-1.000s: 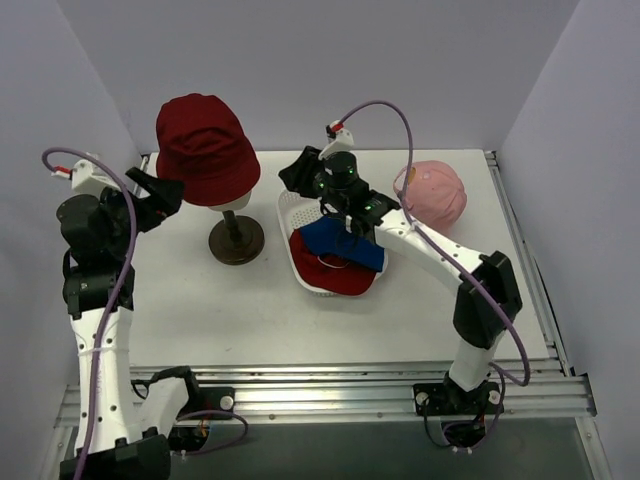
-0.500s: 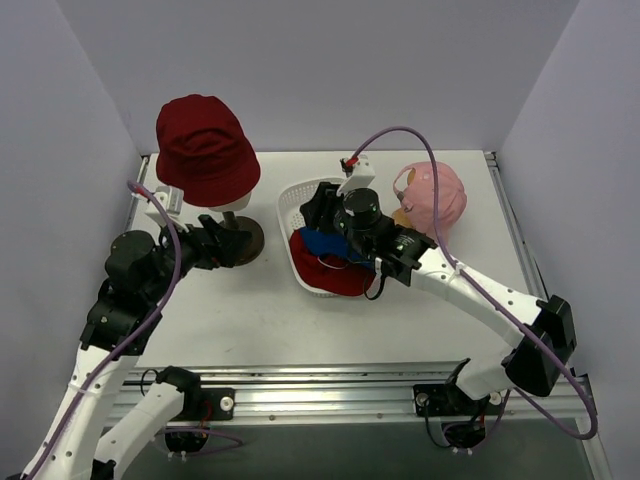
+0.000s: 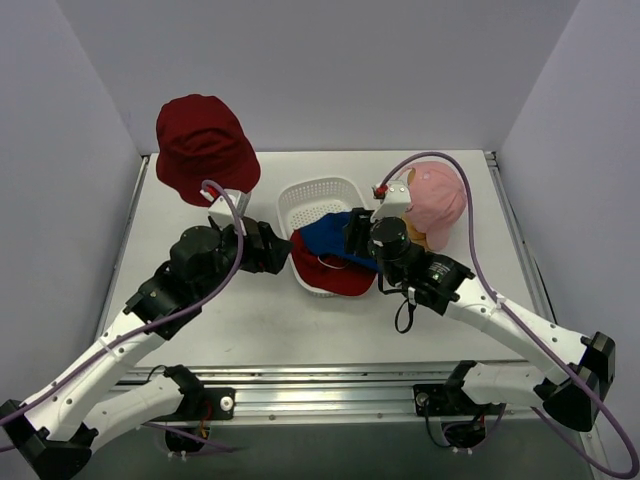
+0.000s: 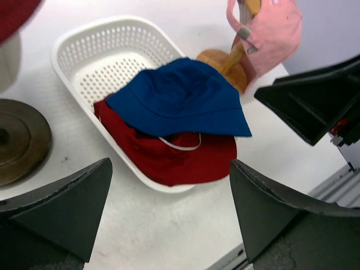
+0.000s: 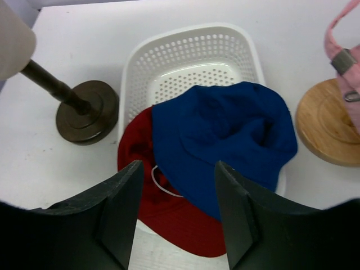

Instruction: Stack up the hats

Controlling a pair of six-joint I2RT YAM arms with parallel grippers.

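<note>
The blue hat (image 3: pixel 338 240) covers much of the red cap (image 3: pixel 335 282), but the cap's peak can be made out at the near side of the basket. The left arm hides the dark stand's base in the top view. The left wrist view shows only a sliver of the dark red hat (image 3: pixel 205 145) at its corner, and the right wrist view cuts the pink cap (image 5: pixel 343 34) off at the edge.

The blue hat lies flattened, its long axis running across the basket (image 3: pixel 315 195) from left to right, over the near half. The red cap under it reaches to the near rim. The pink cap sits on a post with a round wooden base (image 5: pixel 320 129), its buckled strap turned toward the basket. The dark red hat sits upright on the cream head (image 5: pixel 14 34).

The left gripper (image 3: pixel 278 252) is just left of the hats in the basket, jaws spread wide and empty. The right gripper (image 3: pixel 357 232) hovers at their right edge, between them and the pink cap, its fingers (image 5: pixel 121 214) parted with nothing between them
</note>
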